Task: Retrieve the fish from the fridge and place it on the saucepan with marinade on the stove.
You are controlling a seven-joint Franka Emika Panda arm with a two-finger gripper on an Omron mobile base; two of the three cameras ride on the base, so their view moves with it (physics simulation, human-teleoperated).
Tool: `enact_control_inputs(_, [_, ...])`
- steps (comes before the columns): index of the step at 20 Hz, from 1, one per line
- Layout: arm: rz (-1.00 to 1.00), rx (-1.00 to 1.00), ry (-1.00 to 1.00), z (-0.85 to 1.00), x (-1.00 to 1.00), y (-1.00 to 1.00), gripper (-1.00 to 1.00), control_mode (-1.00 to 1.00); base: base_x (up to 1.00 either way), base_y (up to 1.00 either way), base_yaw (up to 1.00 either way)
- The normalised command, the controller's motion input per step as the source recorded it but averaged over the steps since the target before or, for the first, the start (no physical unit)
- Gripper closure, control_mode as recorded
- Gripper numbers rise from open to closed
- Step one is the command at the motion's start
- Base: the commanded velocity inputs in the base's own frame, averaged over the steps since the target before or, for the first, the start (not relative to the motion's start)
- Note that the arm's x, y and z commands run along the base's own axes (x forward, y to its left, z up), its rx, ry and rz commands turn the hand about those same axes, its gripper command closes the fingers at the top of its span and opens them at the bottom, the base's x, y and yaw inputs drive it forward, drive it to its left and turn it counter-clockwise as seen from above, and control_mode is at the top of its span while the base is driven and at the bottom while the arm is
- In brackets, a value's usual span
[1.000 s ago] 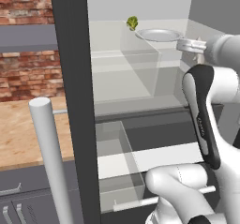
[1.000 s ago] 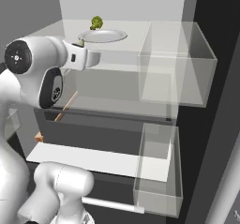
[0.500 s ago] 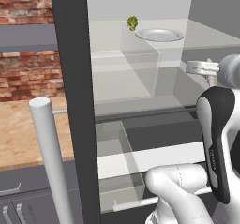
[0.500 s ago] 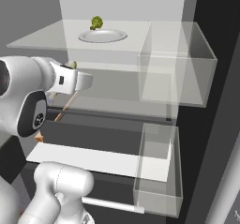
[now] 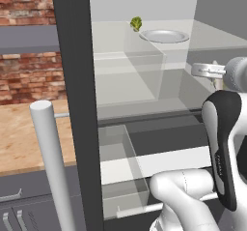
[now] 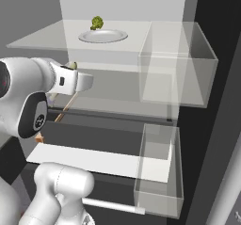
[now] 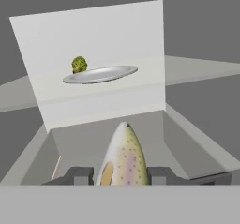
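Note:
The fish [image 7: 123, 157], silvery with a speckled pinkish flank, lies lengthwise between my fingertips [image 7: 79, 174], nose pointing away from the hand. My gripper [image 7: 119, 175] is shut on it. The hand [image 6: 70, 80] hangs inside the open fridge [image 5: 75, 80], below its top shelf and in front of the white back wall. In the left base view the wrist [image 5: 207, 70] is at the right, level with the middle shelf. The saucepan, the marinade and the stove are out of view.
A grey plate [image 7: 101, 74] with a small green item [image 7: 78, 64] beside it sits on the top shelf. A clear bin [image 6: 179, 64] hangs at the right, a second one [image 6: 157, 172] below it. The fridge's pale handle [image 5: 48, 162] stands at the left.
The hand has come down from the level of the top shelf to the middle shelf, with the fish still in its grip. The fridge and the plate stay put.

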Motion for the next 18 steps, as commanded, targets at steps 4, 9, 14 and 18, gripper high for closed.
enact_control_inputs(4, [0.00, 0.00, 0.00, 0.00, 0.00, 0.00, 1.00, -1.00, 0.00, 0.00, 0.00])
enact_control_inputs(9, [0.00, 0.00, 0.00, 0.00, 0.00, 0.00, 1.00, -1.00, 0.00, 0.00, 0.00])
enact_control_inputs(14, [0.00, 0.00, 0.00, 0.00, 0.00, 0.00, 1.00, -1.00, 0.00, 0.00, 0.00])
enact_control_inputs(18, [0.00, 0.00, 0.00, 0.00, -0.01, 0.00, 1.00, 1.00, -0.47, 0.00, 0.00])
